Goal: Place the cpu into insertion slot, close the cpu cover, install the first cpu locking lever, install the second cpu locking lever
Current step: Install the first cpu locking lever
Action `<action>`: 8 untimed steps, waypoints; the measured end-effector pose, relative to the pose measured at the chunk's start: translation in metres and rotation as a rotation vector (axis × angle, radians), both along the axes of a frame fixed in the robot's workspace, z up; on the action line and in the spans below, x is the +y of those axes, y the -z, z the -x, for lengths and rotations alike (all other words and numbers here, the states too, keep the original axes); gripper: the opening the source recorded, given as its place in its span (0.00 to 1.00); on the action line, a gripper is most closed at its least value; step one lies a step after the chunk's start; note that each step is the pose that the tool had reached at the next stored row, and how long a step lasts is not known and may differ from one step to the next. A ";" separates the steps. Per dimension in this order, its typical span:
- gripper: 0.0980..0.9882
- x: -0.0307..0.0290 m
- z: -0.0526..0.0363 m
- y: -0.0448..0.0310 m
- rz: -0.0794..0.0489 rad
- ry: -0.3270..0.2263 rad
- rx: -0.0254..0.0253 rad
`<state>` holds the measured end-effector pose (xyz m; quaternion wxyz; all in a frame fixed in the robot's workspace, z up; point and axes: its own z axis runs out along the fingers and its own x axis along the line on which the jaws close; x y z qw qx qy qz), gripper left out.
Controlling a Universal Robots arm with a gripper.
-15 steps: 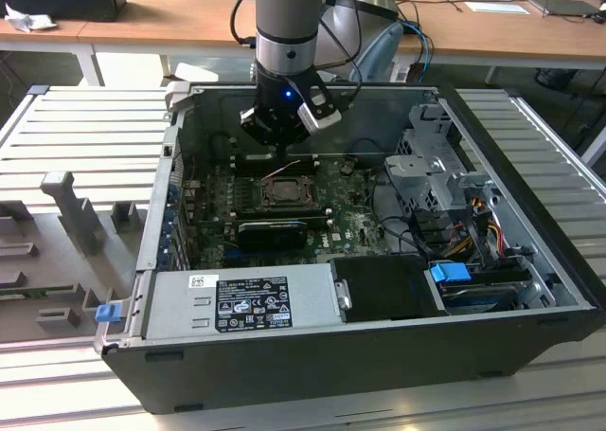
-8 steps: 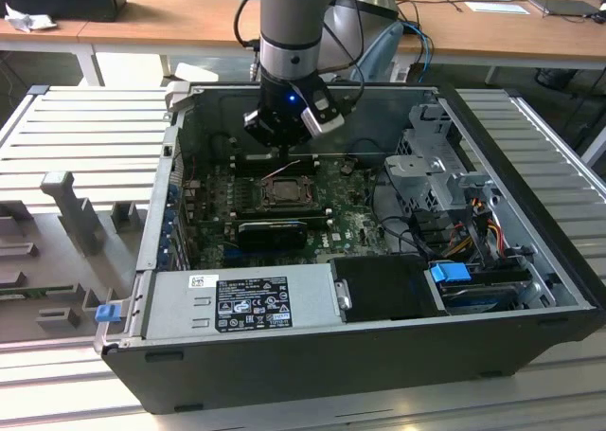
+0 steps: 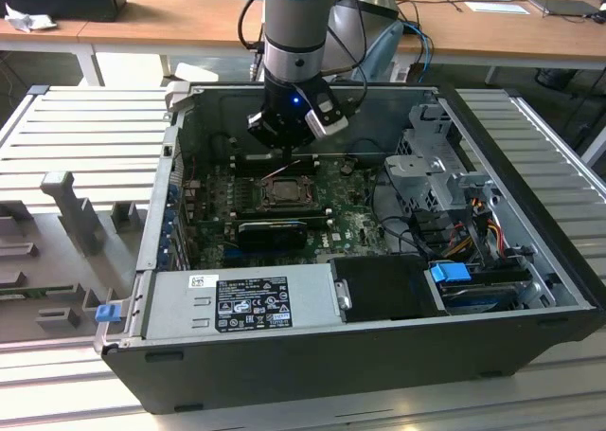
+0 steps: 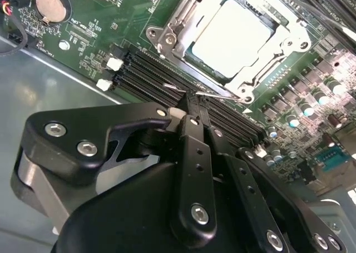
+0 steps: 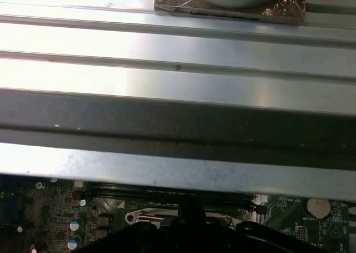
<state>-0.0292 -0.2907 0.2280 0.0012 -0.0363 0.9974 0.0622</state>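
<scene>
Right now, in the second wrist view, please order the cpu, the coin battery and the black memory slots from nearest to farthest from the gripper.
1. memory slots, directly under the tips of the gripper.
2. cpu, just beyond those slots.
3. coin battery, far off to one side.

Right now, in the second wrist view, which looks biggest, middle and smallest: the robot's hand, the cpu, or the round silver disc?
1. the hand, though it is nearest the camera, so its look may fool you
2. the cpu
3. the round silver disc
</scene>
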 end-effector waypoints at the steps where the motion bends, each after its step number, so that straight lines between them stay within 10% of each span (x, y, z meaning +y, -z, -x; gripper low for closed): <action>1: 0.01 0.0000 -0.0006 0.0004 0.000 0.000 0.0000; 8: 0.01 0.0000 -0.0076 0.0074 0.000 -0.002 0.0001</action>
